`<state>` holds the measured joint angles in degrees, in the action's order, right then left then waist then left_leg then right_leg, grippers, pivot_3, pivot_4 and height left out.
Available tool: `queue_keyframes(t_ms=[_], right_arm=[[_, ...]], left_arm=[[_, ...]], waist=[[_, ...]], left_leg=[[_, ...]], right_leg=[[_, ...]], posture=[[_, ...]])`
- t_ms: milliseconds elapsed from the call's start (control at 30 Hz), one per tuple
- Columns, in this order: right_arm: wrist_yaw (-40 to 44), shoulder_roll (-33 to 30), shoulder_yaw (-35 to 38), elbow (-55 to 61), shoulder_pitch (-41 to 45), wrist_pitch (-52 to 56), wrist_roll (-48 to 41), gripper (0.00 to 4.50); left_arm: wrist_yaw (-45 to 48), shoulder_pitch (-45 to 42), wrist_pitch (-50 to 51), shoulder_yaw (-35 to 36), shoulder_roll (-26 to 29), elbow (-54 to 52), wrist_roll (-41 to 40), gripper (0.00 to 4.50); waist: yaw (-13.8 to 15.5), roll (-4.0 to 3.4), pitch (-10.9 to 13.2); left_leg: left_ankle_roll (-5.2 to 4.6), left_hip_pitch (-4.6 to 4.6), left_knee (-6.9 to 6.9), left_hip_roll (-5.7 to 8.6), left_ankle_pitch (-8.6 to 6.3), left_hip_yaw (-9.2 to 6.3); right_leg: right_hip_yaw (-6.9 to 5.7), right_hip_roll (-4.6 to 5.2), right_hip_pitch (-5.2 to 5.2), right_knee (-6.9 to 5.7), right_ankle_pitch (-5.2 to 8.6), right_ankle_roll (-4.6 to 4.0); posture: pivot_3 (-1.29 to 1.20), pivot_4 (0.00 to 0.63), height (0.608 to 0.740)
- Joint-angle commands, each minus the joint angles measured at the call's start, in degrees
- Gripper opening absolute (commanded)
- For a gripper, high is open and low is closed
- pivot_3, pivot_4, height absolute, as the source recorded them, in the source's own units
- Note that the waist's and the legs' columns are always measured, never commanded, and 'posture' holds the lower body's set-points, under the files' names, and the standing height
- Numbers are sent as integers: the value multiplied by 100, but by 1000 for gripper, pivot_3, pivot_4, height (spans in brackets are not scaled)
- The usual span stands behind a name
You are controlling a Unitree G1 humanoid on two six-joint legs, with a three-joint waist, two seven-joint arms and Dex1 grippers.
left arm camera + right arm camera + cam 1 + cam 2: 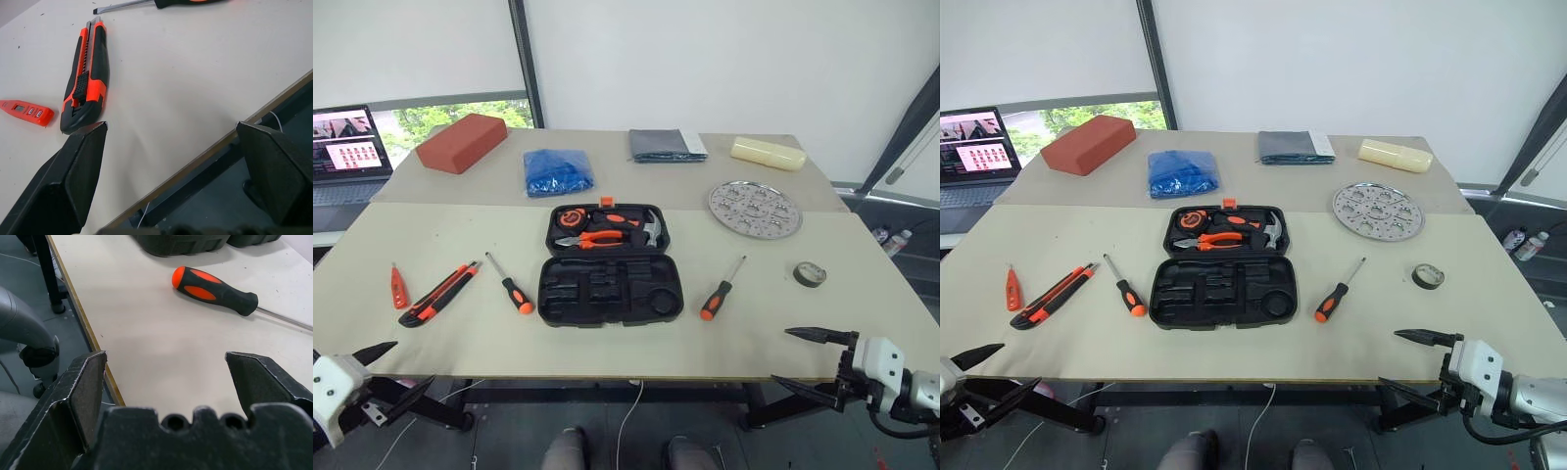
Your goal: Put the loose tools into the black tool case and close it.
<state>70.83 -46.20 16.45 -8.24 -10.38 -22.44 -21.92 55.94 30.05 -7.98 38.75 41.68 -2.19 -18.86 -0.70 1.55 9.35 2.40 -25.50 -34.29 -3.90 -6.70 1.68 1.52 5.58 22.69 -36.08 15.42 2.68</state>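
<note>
The black moulded-plastic tool case (610, 264) lies open mid-table, its far half already holding pliers, hammer and tape measure, its near half's slots bare. To its left lie one orange-and-black-handled screwdriver (512, 287), the long orange-black utility knife (438, 294) and the small orange hand tool (398, 286); to its right lie the other screwdriver (720, 292) and, further out, the small dark tape roll (810, 274). Both pincers hang at the table's near edge with fingers spread wide and empty: the left gripper (171, 161) nearest the knife, the right gripper (166, 382) facing its screwdriver. Nothing looks packed yet. A good first pick is probably that screwdriver, taken across the handle's middle, though which slot fits it is hard to read from here.
</note>
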Motion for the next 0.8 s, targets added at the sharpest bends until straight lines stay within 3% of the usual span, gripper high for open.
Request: queue_keyframes(t_ms=[33, 167, 300, 467, 600, 800], right_arm=[[-5, 67, -55, 232, 116, 54, -144, 4484], [66, 365, -221, 538, 332, 236, -557, 4484], [-340, 602, -270, 1404, 711, 1334, -1480, 4484], [-698, 996, -357, 1906, 1135, 1522, -1642, 4484], [-767, 1168, -374, 2061, 1287, 1573, -1643, 4484], [-595, 1158, -351, 1993, 1311, 1536, -1585, 4484]], left_arm=[[-99, -64, 279, 89, -1, -104, -280, 4500], [-450, -72, 1092, 249, -239, -440, -806, 4500], [-1507, 237, 1964, 900, -1093, -846, -1577, 4500], [-2168, 611, 2417, 1247, -1716, -914, -1790, 4500], [-2209, 692, 2919, 1339, -1577, -1072, -2204, 4500], [-2706, -70, 4168, 1264, -637, -1523, -2944, 4500]], waist=[[3, 0, 0], [-4, 3, -1], [-43, 6, 0], [-19, 26, -1], [87, 42, -5], [123, 50, -11]], left_leg=[[0, 0, 0, 0, 0, 0], [0, 4, 0, -6, 0, 0], [-1, 5, -1, -6, 0, 5], [-6, 20, 0, -11, -4, 5], [-1, 18, -2, -8, -7, 4], [0, 10, -4, -8, -8, 8]], right_leg=[[0, 0, 0, 0, 0, 0], [0, -3, -2, -5, 0, 0], [3, 0, -9, -4, -1, -1], [3, -8, -12, -8, -1, -2], [-1, -1, -10, -2, 0, -4], [-2, 12, -8, 7, -1, -6]], posture=[[0, 150, 740], [0, 150, 740], [0, 150, 740], [0, 150, 740], [0, 150, 740], [0, 150, 740]])
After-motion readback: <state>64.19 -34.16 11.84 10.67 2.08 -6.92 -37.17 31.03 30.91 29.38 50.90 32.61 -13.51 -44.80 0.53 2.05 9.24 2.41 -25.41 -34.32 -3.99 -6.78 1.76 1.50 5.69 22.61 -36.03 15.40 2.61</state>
